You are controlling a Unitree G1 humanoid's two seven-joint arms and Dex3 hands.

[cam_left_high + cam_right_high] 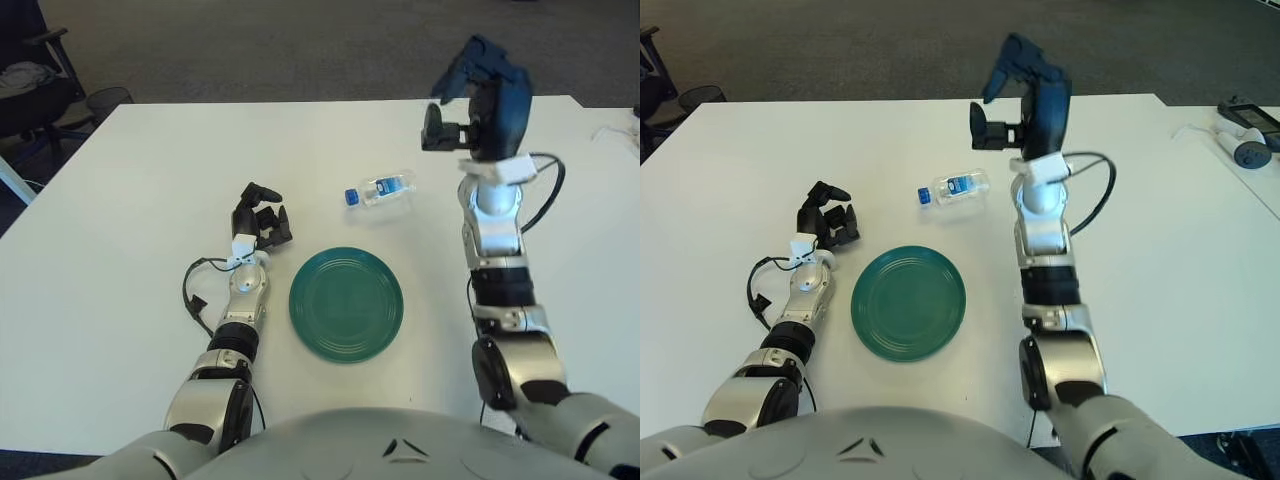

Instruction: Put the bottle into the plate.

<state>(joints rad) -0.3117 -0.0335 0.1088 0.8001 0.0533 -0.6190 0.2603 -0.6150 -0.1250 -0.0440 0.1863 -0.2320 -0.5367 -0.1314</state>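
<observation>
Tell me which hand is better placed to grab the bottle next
Right, probably. The right hand is raised with fingers nearly closed, showing just beyond and to the right of the bottle, which lies on its side. The left hand shows left of the plate, farther from the bottle.

We see both views from the head, close together, facing forward and down; they share the white table [140, 170] and both arms.

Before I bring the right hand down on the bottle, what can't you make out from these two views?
- Bottle label text: too small in both views.
- Whether the bottle holds liquid: clear body, cannot tell.
- Right hand palm side: turned away from the camera.
- Objects at the table's far right: cut by the right eye view's edge, unidentifiable.
- Left hand beside the plate: table contact unclear.
</observation>
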